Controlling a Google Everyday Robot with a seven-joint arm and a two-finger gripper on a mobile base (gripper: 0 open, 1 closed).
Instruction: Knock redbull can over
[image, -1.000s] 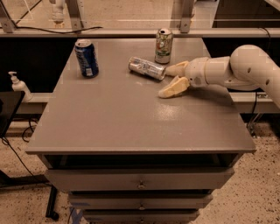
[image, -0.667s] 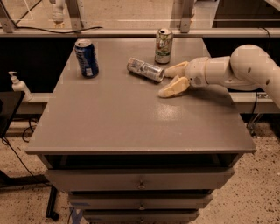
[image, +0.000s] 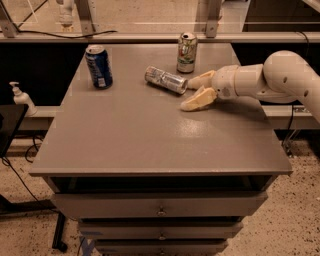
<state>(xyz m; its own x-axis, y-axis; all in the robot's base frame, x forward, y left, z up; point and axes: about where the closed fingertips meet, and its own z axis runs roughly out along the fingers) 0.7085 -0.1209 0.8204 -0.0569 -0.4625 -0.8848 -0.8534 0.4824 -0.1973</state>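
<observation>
You will find the redbull can (image: 166, 80) lying on its side on the table (image: 150, 135), in the upper middle of the frame. It is between the upright blue can (image: 98, 66) at upper left and the upright white-and-green can (image: 186, 52) just behind it. Its long axis runs from upper left down to lower right, so its lower-right end points at the gripper (image: 187, 95). The gripper sits low over the table at centre right, on an arm reaching in from the right edge. It is released: the two fingers are spread and grasp nothing. The upper finger (image: 201, 79) lies just beside the can's near end; contact cannot be confirmed. Judgement: the can is down and the task appears met. A further push leftward along that axis would only slide the can.
</observation>
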